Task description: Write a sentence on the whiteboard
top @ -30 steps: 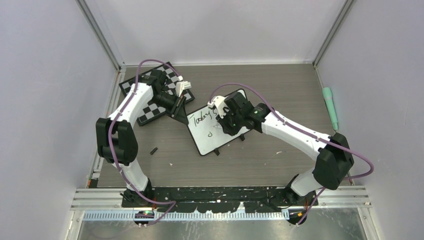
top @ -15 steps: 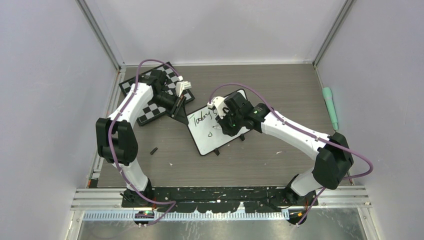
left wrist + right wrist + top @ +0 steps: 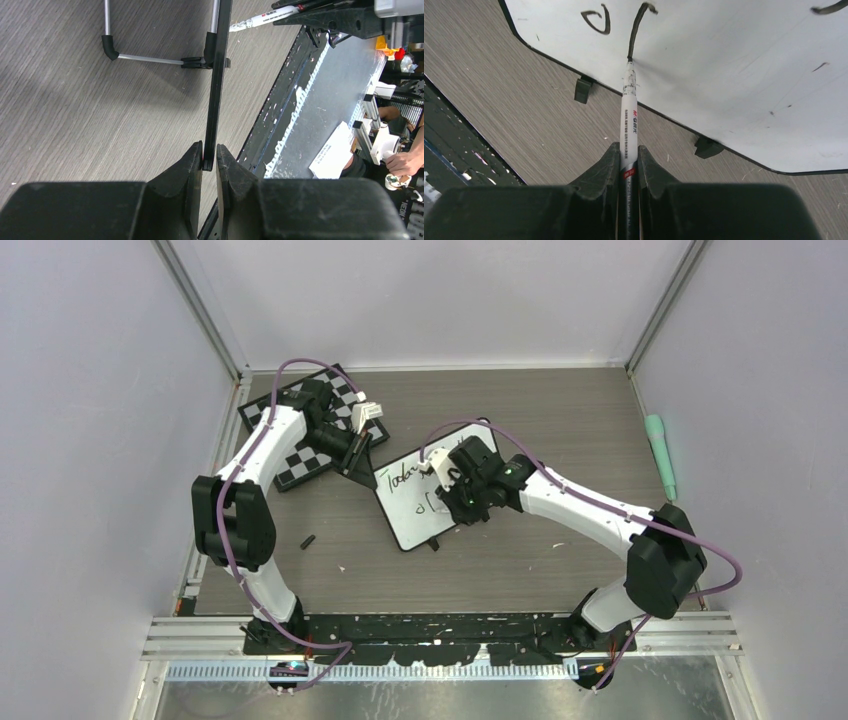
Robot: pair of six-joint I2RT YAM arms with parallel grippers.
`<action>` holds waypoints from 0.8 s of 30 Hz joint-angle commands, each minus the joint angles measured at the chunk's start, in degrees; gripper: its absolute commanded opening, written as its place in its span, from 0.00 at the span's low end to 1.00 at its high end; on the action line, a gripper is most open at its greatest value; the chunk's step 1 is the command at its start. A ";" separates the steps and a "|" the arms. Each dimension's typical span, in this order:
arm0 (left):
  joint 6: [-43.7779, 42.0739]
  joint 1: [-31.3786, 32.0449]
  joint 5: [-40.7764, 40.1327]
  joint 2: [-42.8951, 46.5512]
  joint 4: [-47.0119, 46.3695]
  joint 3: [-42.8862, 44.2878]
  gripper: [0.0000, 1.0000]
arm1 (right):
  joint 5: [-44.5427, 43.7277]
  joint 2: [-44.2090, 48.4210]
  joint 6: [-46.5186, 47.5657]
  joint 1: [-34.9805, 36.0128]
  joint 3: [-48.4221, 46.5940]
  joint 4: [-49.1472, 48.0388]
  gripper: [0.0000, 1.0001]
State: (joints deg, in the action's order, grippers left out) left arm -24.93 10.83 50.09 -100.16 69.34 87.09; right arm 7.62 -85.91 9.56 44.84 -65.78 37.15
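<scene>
- On the whiteboard [image 3: 408,525], the right gripper [image 3: 628,152], clenched on a marker [image 3: 629,120], has slid nearer, leaving a new stroke [image 3: 636,30].
- Left gripper [image 3: 209,157] pinches the board's edge.

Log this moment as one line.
phase: writing second line | left gripper: shut on whiteboard edge | right gripper: shut on marker, tip on whiteboard | sentence: unfinished

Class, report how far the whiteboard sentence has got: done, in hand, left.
Done: a few words on the upper line of the whiteboard, partly hidden. In hand: right gripper holds marker, tip on the board ending a second-line stroke; left gripper clamps its edge. Left: the rest of the sentence.
</scene>
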 commanded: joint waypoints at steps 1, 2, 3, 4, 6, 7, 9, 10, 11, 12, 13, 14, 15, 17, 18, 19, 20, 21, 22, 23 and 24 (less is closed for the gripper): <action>-1.27 0.16 0.99 0.40 0.71 2.11 0.18 | 0.38 -0.28 0.55 0.89 1.29 -0.03 0.00; -1.32 0.16 0.98 0.40 0.73 2.12 0.18 | 0.50 -0.45 0.59 1.25 1.41 0.14 0.00; -1.28 0.16 1.02 0.40 0.71 2.12 0.18 | 0.66 -0.55 0.66 1.67 1.39 0.19 0.00; -1.32 0.16 0.98 0.40 0.76 2.19 0.18 | 0.79 -0.72 0.83 2.09 1.24 0.33 0.00; -1.29 0.16 0.96 0.39 0.81 2.21 0.18 | 1.28 -0.92 1.21 2.79 0.37 0.74 0.00; -1.28 0.17 0.97 0.40 0.84 2.28 0.18 | 1.82 -0.88 1.24 2.83 -0.10 0.89 0.00; -1.27 0.16 0.98 0.40 1.03 2.34 0.18 | 2.69 -0.57 1.25 2.86 -1.20 1.06 0.00; -1.31 0.16 0.98 0.40 0.99 2.38 0.18 | 3.03 -0.33 1.25 2.85 -1.80 1.23 0.00; -1.31 0.16 0.94 0.46 1.05 2.43 0.18 | 3.10 0.03 1.18 2.87 -2.26 1.26 0.00; -1.27 0.16 0.94 0.49 1.07 2.47 0.18 | 3.13 0.31 1.10 2.87 -2.66 1.18 0.00; -1.31 0.16 0.97 0.49 1.18 2.54 0.18 | 3.00 0.67 0.99 2.88 -3.07 1.11 0.00; -1.31 0.16 0.98 0.49 1.15 2.56 0.18 | 2.54 0.90 0.99 2.83 -3.43 1.02 0.00; -1.27 0.16 0.98 0.49 1.15 2.56 0.18 | 2.05 0.92 0.91 2.80 -3.83 0.88 0.00; -1.31 0.16 0.98 0.49 1.22 2.56 0.18 | 0.94 0.92 0.69 2.73 -4.21 0.39 0.00; -1.31 0.16 1.06 0.49 1.15 2.56 0.18 | 0.27 0.78 0.57 2.71 -4.37 0.12 0.00; -1.31 0.16 1.07 0.49 1.15 2.56 0.18 | -0.29 0.52 0.55 2.64 -4.60 -0.11 0.00; -1.27 0.16 1.07 0.51 1.17 2.56 0.18 | -0.86 0.14 0.61 2.62 -4.84 -0.14 0.00; -1.31 0.17 1.00 0.58 1.15 2.56 0.18 | -1.31 -0.39 0.63 2.58 -5.10 -0.14 0.00; -1.27 0.18 0.99 0.58 1.15 2.55 0.18 | -1.59 -0.77 0.68 2.54 -5.26 -0.14 0.00; -1.31 0.16 0.88 0.67 1.17 2.51 0.18 | -1.80 -1.02 0.72 2.53 -5.37 -0.14 0.00; -1.34 0.19 0.77 0.71 1.17 2.48 0.18 | -2.29 -1.28 0.72 2.51 -5.54 -0.25 0.00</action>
State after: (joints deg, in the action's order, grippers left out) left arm -24.95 10.83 50.09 -100.16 69.63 87.70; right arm 7.68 -86.78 10.24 47.51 -68.49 38.70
